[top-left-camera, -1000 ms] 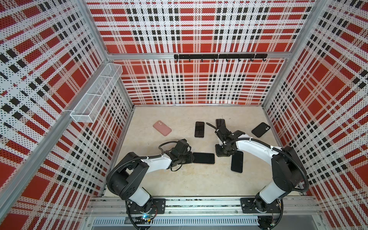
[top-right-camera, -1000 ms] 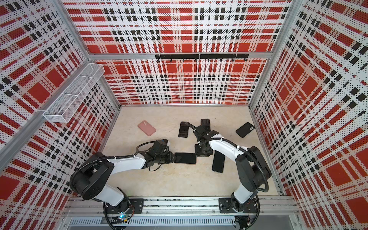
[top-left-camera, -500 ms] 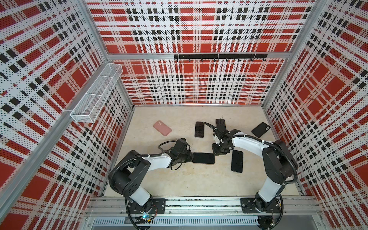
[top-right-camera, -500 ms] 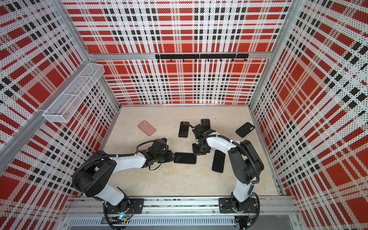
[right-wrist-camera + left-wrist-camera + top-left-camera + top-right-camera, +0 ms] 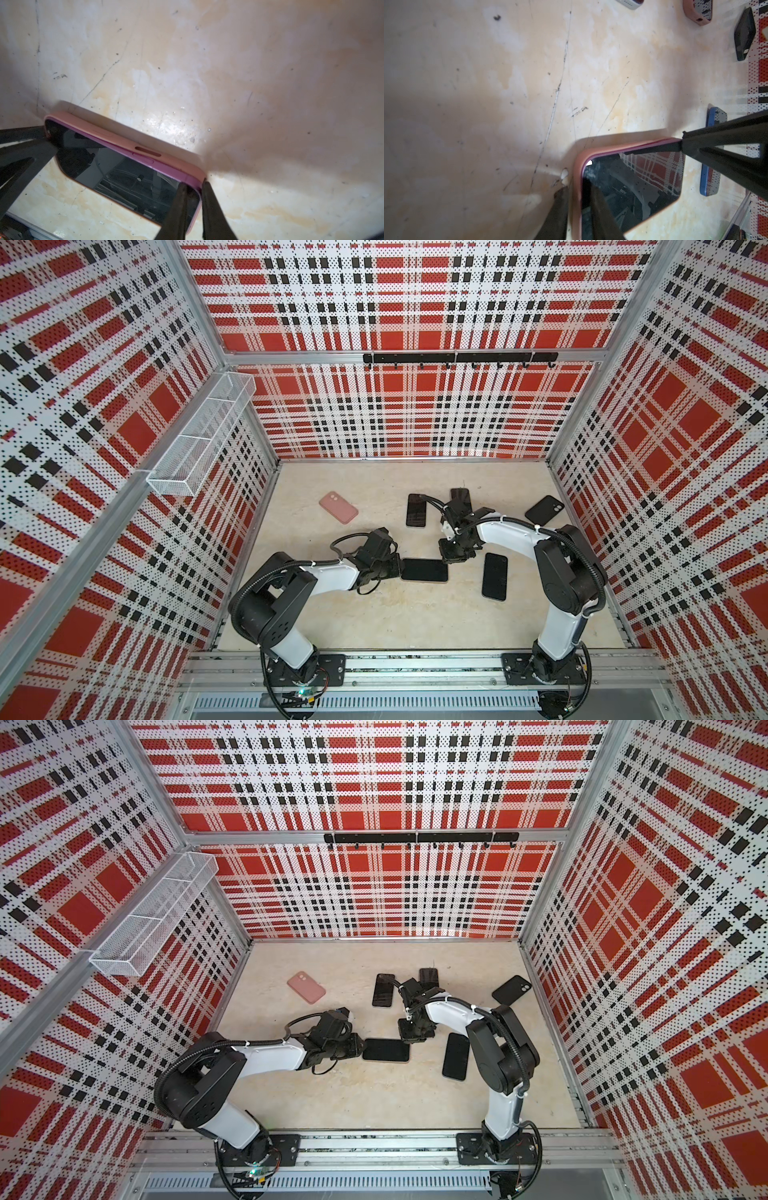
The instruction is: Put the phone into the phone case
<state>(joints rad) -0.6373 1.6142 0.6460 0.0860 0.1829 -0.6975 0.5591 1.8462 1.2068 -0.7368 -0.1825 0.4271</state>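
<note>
The phone [image 5: 424,570] lies screen up mid-table, only partly in a pink phone case, its purple side still standing out above the rim [image 5: 578,178] along the far edge. In both top views my left gripper [image 5: 398,568] is at its left short end and my right gripper [image 5: 451,558] at its far right corner. In the left wrist view my left gripper [image 5: 577,209] pinches the case rim, one finger on the screen and one outside. In the right wrist view my right gripper [image 5: 193,199] straddles the corner of the phone case [image 5: 172,164] the same way.
Other things lie on the table: a pink case [image 5: 338,507] back left, a black phone [image 5: 416,510], another phone [image 5: 460,497] behind the right arm, a black case [image 5: 544,510] by the right wall and a blue-edged phone [image 5: 494,576] right of the task phone.
Both grippers' jaws have narrowed onto the phone case's edge. The right arm has drawn in leftward, with its gripper settling at the phone's corner. The phone has stayed in place.
</note>
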